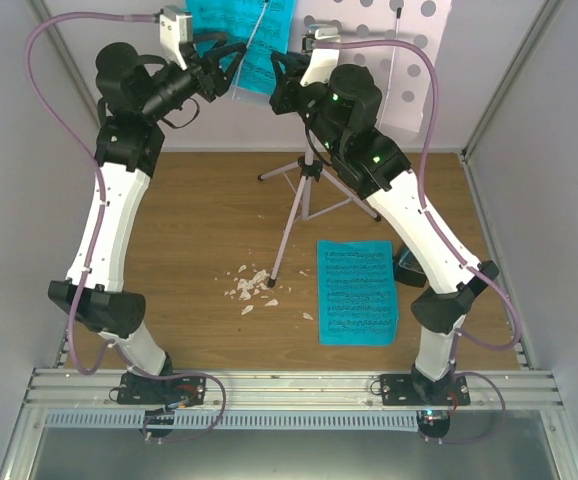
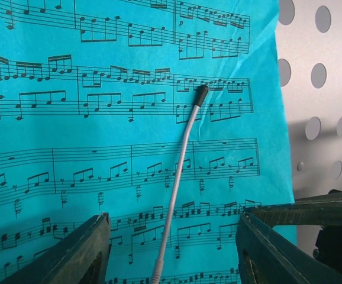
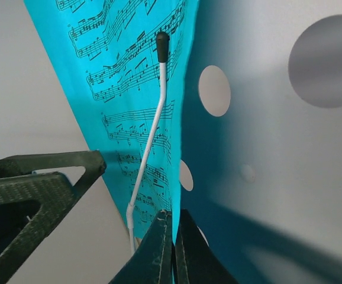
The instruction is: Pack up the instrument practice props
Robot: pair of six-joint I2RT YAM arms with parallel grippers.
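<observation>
Pinching the blue sheet (image 3: pixel 121 77) by its edge, the right gripper (image 3: pixel 174 223) is closed against the music stand (image 3: pixel 271 177), likely to slip the paper from under the wire arm (image 3: pixel 150 142) pinning it. The left gripper (image 2: pixel 174 236) faces the sheet's lower part, jaws apart; a second sheet (image 1: pixel 357 290) lies on the bench (image 1: pixel 199 230).

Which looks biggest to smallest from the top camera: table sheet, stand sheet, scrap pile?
1-2. Unsure: blue sheet on the table and blue sheet on the stand; the latter is cropped, partly hidden and nearer the camera.
3. White scrap pile, clearly smallest.
</observation>
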